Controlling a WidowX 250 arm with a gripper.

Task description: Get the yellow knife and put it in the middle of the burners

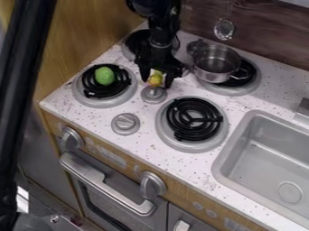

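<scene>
Spanning most of the view: speckled wht. countertop (91, 117), w/ smooth rect. sink (241, 128). Blk. gripper (157, 82) nr. ctr.; can't tell if holding. Shiny round metal pot (211, 73), ribbed gry. knob (125, 122), matte grn. ball (104, 76). Yel. knife (156, 80), rounded bit visible, at gripper's lower end.

Pot (212, 63) blocks the low way over one burner, green ball (105, 76) blocks another! Two knobs (125, 123) jut up, a free strip of bench (142, 112) between them, and the front burner (194, 118) beside the sink (222, 153) lies open from above!
</scene>
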